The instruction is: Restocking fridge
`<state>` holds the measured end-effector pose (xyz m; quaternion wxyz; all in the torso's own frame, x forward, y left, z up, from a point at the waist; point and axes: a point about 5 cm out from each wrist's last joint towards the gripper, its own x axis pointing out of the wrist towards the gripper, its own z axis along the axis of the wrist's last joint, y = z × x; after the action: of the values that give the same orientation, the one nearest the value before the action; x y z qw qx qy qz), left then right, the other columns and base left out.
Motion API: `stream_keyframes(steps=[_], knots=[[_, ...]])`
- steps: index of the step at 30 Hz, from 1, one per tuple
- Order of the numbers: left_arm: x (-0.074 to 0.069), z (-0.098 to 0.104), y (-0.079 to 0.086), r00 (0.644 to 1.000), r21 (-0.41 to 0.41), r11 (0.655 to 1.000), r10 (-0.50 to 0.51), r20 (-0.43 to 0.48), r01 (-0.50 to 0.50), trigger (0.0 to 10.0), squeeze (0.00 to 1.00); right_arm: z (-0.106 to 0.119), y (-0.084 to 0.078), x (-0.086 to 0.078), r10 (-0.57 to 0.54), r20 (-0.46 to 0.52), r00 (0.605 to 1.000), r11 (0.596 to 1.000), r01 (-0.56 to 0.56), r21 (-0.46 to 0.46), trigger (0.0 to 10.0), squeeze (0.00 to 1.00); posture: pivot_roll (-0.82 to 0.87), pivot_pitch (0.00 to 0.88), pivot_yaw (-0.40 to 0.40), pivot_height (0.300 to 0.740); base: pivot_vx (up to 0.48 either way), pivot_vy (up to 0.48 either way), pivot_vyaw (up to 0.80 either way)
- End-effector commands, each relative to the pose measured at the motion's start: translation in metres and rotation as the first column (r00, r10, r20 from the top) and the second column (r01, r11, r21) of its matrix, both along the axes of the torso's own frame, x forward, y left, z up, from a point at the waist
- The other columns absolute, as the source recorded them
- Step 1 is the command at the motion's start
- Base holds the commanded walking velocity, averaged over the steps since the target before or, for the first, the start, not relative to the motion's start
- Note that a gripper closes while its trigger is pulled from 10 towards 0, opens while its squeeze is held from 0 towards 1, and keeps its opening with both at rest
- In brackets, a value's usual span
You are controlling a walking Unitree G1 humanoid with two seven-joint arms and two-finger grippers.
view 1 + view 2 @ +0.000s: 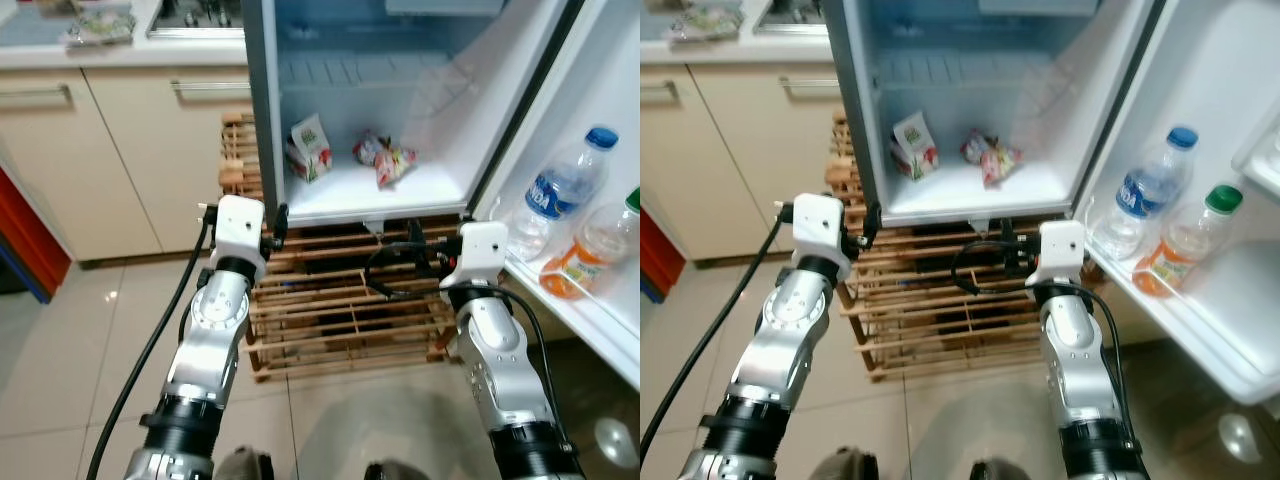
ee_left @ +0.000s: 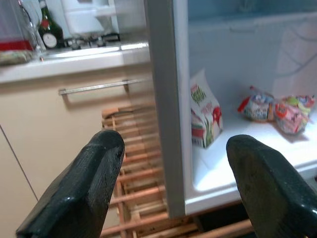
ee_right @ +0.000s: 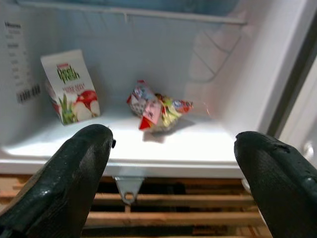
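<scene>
The fridge [image 1: 340, 195] stands open in front of me. On its lower shelf a white juice carton [image 1: 310, 147] stands upright on the left. Several colourful snack packets [image 1: 385, 158] lie to its right. My left gripper [image 2: 176, 148] is open and holds nothing; it hovers before the fridge's left wall edge, short of the carton [image 2: 205, 116]. My right gripper [image 3: 173, 139] is also open with nothing in it, level with the shelf's front lip and facing the snack packets [image 3: 158, 111] and the carton [image 3: 72, 87].
The fridge door [image 1: 600, 300] hangs open on the right; its rack holds a water bottle [image 1: 560, 190] and an orange drink bottle [image 1: 590, 250]. A wooden slatted rack [image 1: 340, 310] sits under the fridge. Cream cabinets [image 1: 130, 150] and a counter [image 1: 100, 45] lie to the left.
</scene>
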<state>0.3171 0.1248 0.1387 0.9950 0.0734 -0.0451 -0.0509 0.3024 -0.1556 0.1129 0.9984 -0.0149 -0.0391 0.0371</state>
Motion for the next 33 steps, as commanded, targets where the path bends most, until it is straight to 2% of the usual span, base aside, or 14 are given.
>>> stream_keyframes(steps=[1, 33], knots=[[0.0004, 0.0052, 0.0, 1.0, 0.006, 1.0, -0.005, 0.024, 0.005, 10.0, 0.0, -0.0034, -0.0015, -0.001, -0.013, -0.011, 1.0, 1.0, 0.013, 0.017, 10.0, 0.0, -0.07, 0.0, -0.02, 0.74, 0.0, 0.0, 0.0], [0.0005, 0.0059, 0.0009, 1.0, 0.02, 1.0, -0.003, 0.028, 0.002, 10.0, 0.0, -0.0044, -0.0018, -0.0011, -0.021, -0.016, 1.0, 0.999, 0.022, 0.03, 10.0, 0.0, -0.06, 0.0, -0.02, 0.74, 0.0, 0.0, 0.0]])
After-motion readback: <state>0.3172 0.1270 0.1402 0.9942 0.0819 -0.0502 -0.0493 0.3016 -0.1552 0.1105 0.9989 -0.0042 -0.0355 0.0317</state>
